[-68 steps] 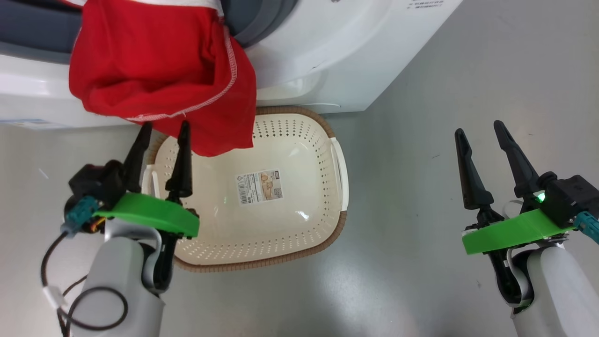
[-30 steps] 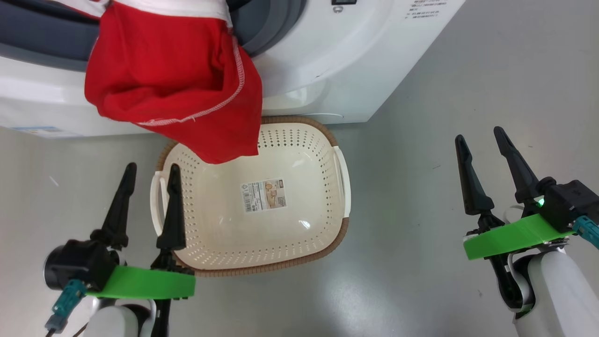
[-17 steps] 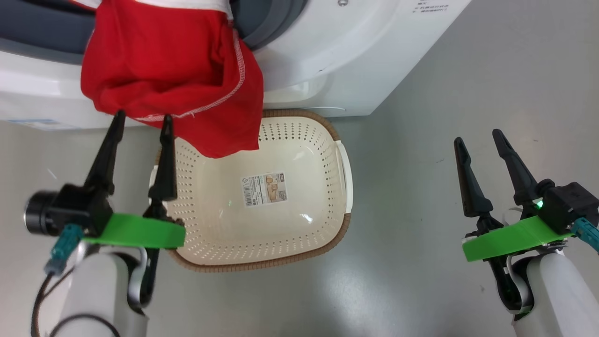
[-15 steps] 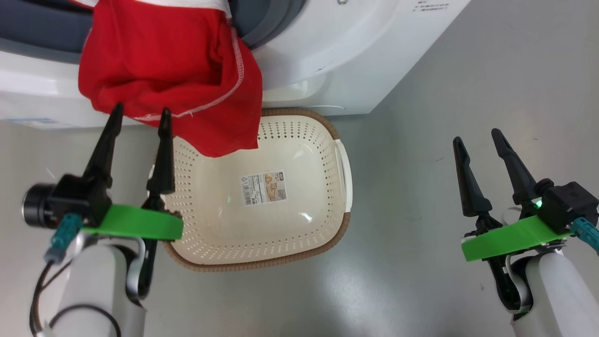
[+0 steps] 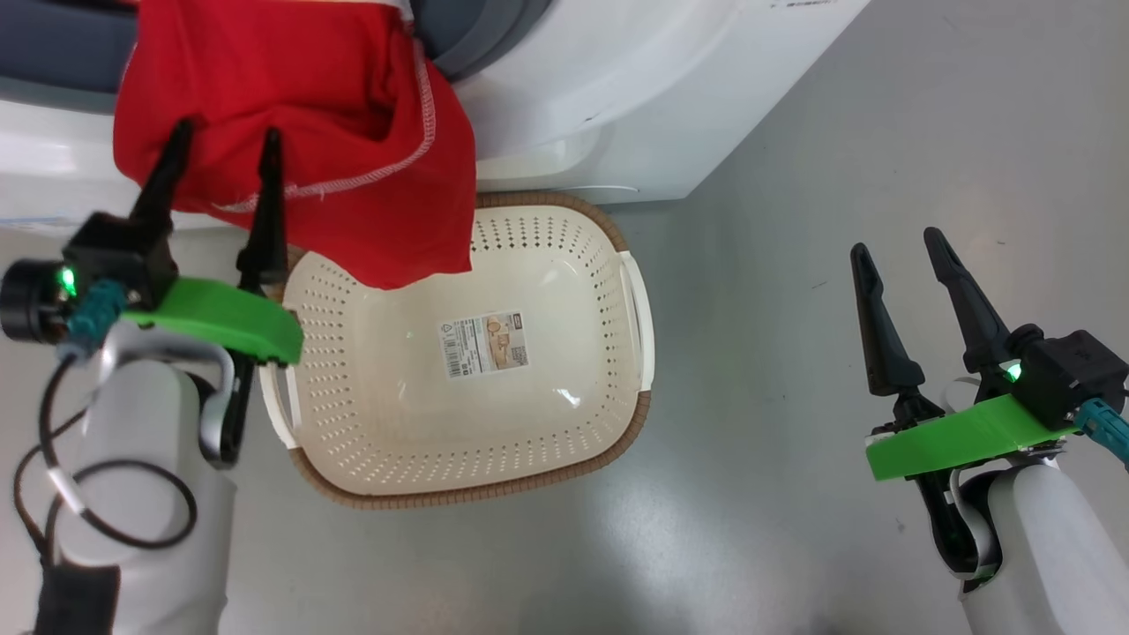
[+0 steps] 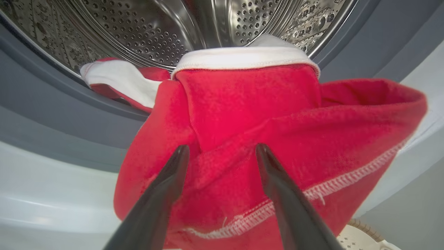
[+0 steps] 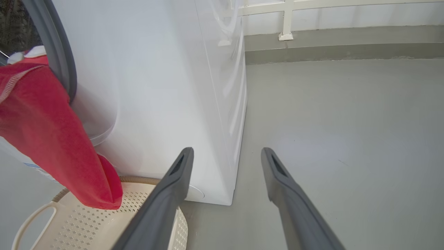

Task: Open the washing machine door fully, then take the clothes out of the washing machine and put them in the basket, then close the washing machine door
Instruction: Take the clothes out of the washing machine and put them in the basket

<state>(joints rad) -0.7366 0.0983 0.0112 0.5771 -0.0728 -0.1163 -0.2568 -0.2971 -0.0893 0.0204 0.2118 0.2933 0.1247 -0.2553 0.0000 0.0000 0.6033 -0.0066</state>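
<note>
A red garment (image 5: 335, 132) of the clothes, with white trim, hangs out of the washing machine (image 5: 617, 88) over its grey rubber ring (image 6: 52, 114), and its lower end dangles above the basket (image 5: 573, 265). My left gripper (image 5: 227, 132) is open, its tips level with the garment's lower left folds. In the left wrist view my left gripper (image 6: 222, 147) points at the red cloth (image 6: 242, 114); I cannot tell whether it touches it. More red and white clothes (image 6: 118, 78) lie in the steel drum (image 6: 156, 31). My right gripper (image 5: 895, 242) is open and empty above the floor. The washing machine door is out of view.
The cream basket (image 7: 86, 225) stands on the grey floor (image 5: 794, 176) right against the machine's front (image 7: 156, 86), with a paper label (image 5: 483, 342) on its bottom. A white rail and low wall (image 7: 312, 21) run behind the machine.
My left gripper has risen from beside the basket's left rim up to the hanging red garment, still open. The right gripper has stayed put. The head camera shifted slightly.
</note>
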